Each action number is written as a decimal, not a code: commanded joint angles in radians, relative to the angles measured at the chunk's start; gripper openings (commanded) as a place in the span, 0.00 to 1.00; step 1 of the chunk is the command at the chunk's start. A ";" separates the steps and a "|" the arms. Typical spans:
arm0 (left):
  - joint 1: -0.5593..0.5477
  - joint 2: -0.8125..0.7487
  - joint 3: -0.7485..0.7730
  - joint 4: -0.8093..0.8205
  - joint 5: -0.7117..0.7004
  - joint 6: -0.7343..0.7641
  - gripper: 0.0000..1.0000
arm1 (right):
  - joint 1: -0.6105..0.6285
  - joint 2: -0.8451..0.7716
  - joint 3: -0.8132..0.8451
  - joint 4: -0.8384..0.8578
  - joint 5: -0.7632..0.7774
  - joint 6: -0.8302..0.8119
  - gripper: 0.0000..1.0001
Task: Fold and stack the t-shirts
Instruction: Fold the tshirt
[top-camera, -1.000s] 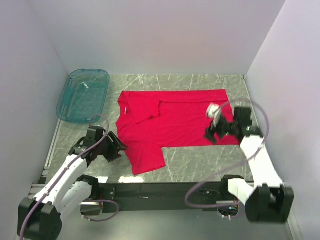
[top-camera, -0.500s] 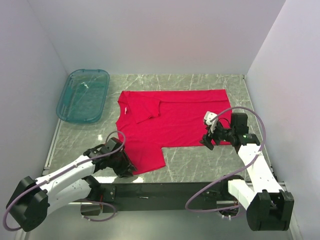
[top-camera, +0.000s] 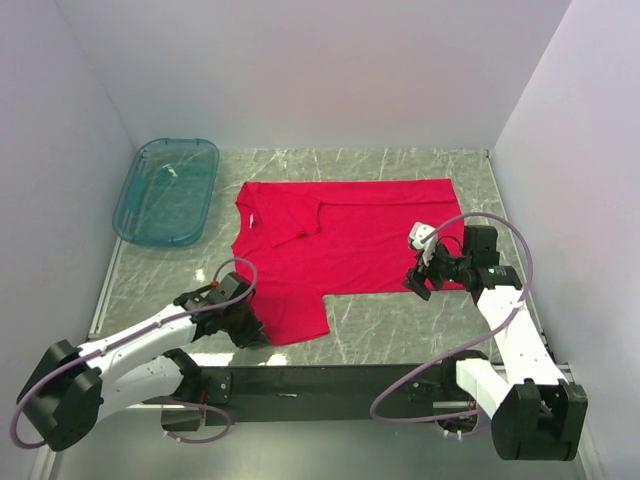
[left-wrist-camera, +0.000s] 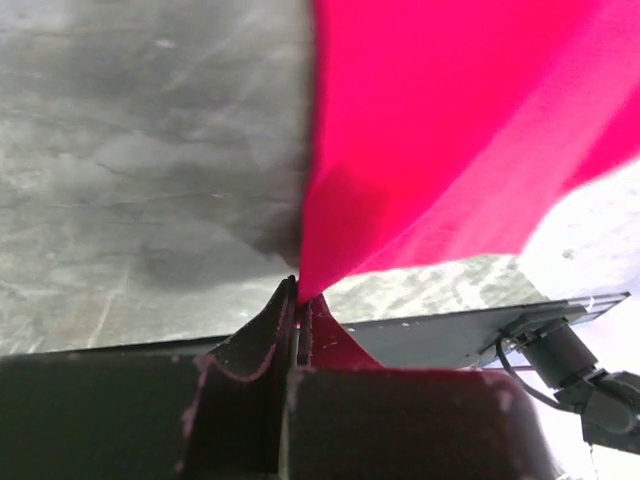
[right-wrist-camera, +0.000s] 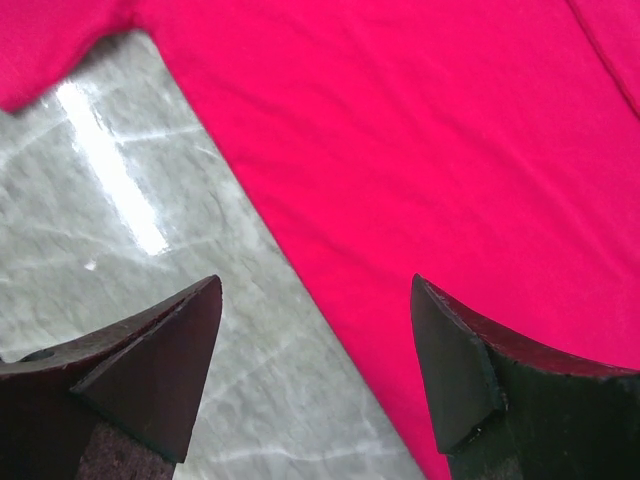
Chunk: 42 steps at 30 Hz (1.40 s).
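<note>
Since a second ago the left arm has swung in from the left side of the worktop (top-camera: 400, 322) to the near flap of the t-shirt (top-camera: 350, 240), and its jaws have closed. The right arm has dropped lower over the t-shirt's near right edge.

From above, the t-shirt is plain bright red and lies flat across the middle of the worktop. Its neck is toward the left edge, with a small white label (top-camera: 250, 217) there. One short sleeve is folded over onto the body, and a flap of cloth reaches toward the near edge. The left gripper (top-camera: 248, 328) sits at the left side of that flap. The right gripper (top-camera: 418, 280) hangs at the t-shirt's near right edge. A see-through teal tub (top-camera: 165, 190) stands in the far left corner, well apart from the cloth.

In the left wrist view, the left gripper (left-wrist-camera: 297, 300) is pressed together on a pinch of the red t-shirt (left-wrist-camera: 450, 120). The cloth rises from the jaws in a taut sheet, lifted off the grey marbled worktop (left-wrist-camera: 150, 150), which shows a shadow beneath it.

In the right wrist view, the right gripper (right-wrist-camera: 315, 290) is spread wide and grips nothing. The straight edge of the t-shirt (right-wrist-camera: 420, 130) runs diagonally between its dark fingertips. The cloth is smooth with faint creases, and bare worktop (right-wrist-camera: 150, 250) lies to the left.
</note>
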 joint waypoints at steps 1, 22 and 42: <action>-0.005 -0.061 0.073 -0.022 -0.056 0.050 0.01 | -0.008 0.004 0.082 -0.134 0.090 -0.118 0.82; -0.005 -0.142 0.044 0.163 0.011 0.125 0.01 | -0.462 0.475 0.291 -0.282 0.410 -0.696 0.73; -0.005 -0.121 0.052 0.194 -0.077 0.266 0.01 | -0.471 0.718 0.442 -0.310 0.511 0.226 0.60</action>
